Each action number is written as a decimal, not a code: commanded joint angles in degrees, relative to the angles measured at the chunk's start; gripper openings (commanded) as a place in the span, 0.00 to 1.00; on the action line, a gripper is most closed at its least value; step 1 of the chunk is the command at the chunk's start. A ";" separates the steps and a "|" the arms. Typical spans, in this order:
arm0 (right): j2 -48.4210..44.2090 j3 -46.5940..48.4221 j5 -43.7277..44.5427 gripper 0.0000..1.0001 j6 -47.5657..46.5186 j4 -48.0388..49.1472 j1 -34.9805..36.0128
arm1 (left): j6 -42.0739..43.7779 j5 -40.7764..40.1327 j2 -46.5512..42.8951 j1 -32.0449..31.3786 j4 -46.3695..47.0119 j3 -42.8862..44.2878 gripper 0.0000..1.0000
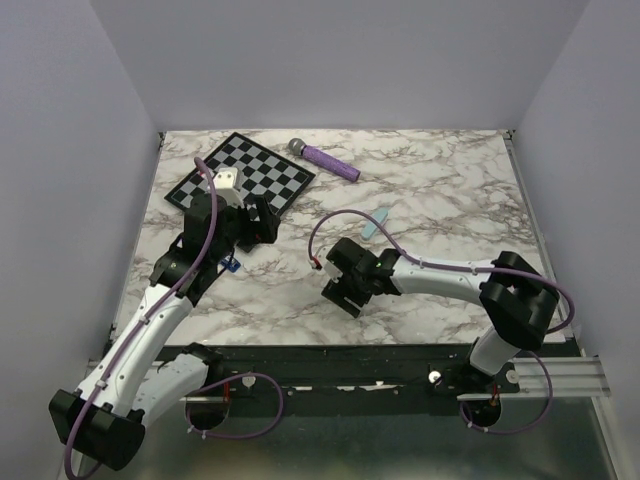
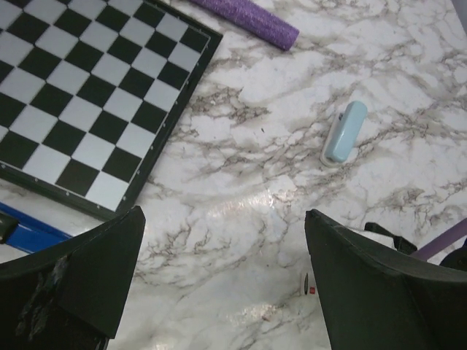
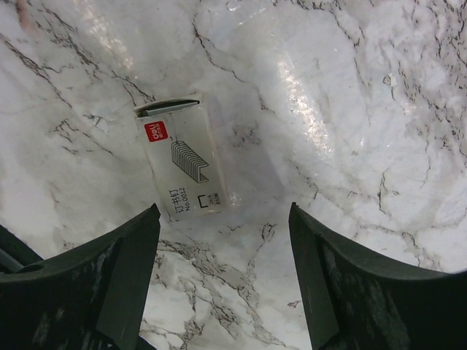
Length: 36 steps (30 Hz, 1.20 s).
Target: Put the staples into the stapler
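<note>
The staples are a small white box (image 3: pixel 186 157) with a staple drawing, lying flat on the marble; it also shows as a white and red sliver (image 1: pixel 318 264) (image 2: pixel 308 283). My right gripper (image 3: pixel 223 219) (image 1: pixel 337 282) hovers open just short of the box, with only bare marble between its fingers. The stapler shows as a dark blue strip (image 2: pixel 29 232) beside the chessboard's near edge, mostly hidden under my left arm (image 1: pixel 232 265). My left gripper (image 2: pixel 225 219) (image 1: pixel 258 224) stands wide open above the marble and holds nothing.
A black and white chessboard (image 1: pixel 240 175) (image 2: pixel 80 95) lies at the back left. A purple-handled tool (image 1: pixel 325 160) (image 2: pixel 248 18) rests behind it. A pale light-blue flat bar (image 1: pixel 378 223) (image 2: pixel 344 133) lies mid-table. Walls enclose the table on three sides.
</note>
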 commanded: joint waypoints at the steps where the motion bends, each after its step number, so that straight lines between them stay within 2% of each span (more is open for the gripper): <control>1: 2.17 1.69 3.30 0.79 -0.75 -0.04 0.40 | -8.00 4.54 -0.73 0.31 -4.17 -5.50 0.99; 8: 3.49 3.01 12.33 0.79 1.18 1.28 -0.04 | -14.69 8.59 2.79 -0.04 0.66 -11.66 0.99; 16: 0.69 3.45 14.64 0.78 4.52 1.37 -2.85 | -20.83 9.30 7.45 -5.04 5.41 -15.62 0.97; 20: -4.05 2.57 10.87 0.75 10.74 0.75 -4.78 | -26.46 6.84 10.51 -10.14 9.01 -17.29 0.96; 25: -8.54 -0.23 -2.31 0.71 17.09 3.55 -10.75 | -33.40 6.39 14.12 -13.66 12.97 -18.87 0.92; 27: -8.20 -0.77 -8.36 0.68 18.59 5.58 -12.08 | -34.55 6.39 15.71 -14.80 14.29 -18.87 0.89; 36: -0.38 -1.82 -20.32 0.56 22.63 11.99 -16.48 | -36.57 5.95 19.84 -17.44 15.26 -18.26 0.87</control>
